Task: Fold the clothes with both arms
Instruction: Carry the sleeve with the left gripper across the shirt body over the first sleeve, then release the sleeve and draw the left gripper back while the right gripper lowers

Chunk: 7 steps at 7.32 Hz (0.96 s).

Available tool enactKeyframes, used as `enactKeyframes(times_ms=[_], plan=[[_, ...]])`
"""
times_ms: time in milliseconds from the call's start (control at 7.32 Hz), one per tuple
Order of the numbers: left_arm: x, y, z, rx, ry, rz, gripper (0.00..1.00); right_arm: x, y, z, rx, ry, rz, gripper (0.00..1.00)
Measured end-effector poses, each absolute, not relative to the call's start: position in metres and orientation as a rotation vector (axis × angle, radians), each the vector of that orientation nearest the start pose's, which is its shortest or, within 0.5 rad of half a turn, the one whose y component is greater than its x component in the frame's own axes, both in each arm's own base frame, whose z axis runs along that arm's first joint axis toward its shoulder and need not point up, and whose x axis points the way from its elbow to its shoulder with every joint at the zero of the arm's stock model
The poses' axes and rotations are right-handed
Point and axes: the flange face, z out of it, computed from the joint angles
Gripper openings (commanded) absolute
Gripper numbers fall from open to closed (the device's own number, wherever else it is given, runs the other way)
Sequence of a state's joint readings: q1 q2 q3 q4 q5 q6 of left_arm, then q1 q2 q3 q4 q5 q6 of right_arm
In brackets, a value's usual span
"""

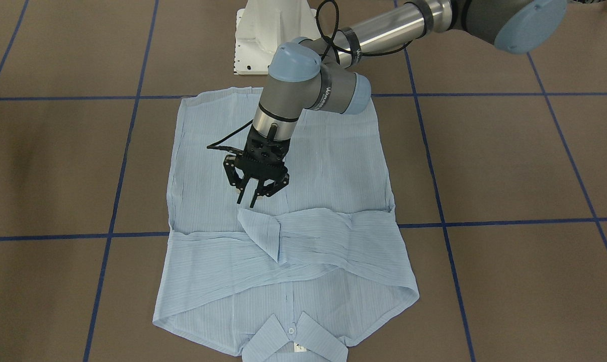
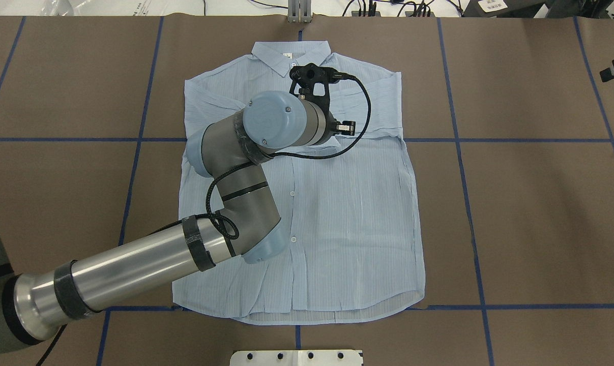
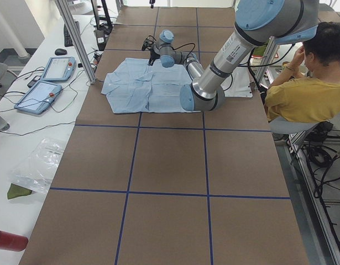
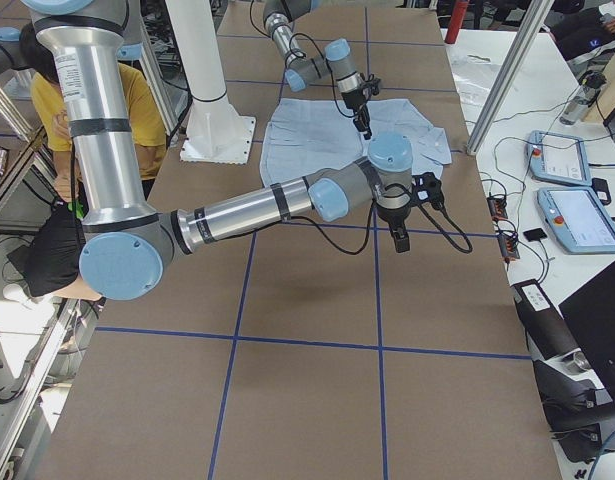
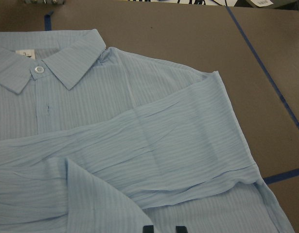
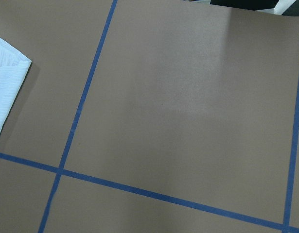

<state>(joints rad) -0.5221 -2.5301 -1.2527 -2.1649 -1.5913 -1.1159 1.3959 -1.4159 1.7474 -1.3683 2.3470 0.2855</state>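
The light blue striped shirt lies flat, button side up, on the brown table, with its collar at the far side from the robot. Both sleeves are folded across the chest, and one cuff points up the middle. My left gripper hovers just above that cuff, pointing down, with its fingers a little apart and empty. Its fingertips show at the bottom of the left wrist view over the folded sleeve. My right gripper hangs over bare table beyond the shirt's edge. I cannot tell whether it is open or shut.
The white pedestal base stands at the robot's edge of the table. Blue tape lines grid the brown surface. A seated person in yellow is beside the robot. Tablets lie on the side bench.
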Motion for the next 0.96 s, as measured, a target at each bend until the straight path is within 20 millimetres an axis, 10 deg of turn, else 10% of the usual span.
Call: enactKeyframes(times_ms=[546,956], plan=[[0.616,-0.504,0.122,0.592,1.080,-0.016,1.00,-0.046,-0.558,0.437,0.307,-0.884,-0.021,1.00],[0.596,-0.521,0.147,0.634,1.026,0.028,1.00,-0.129,-0.569,0.374,0.287,-0.899,0.053,1.00]])
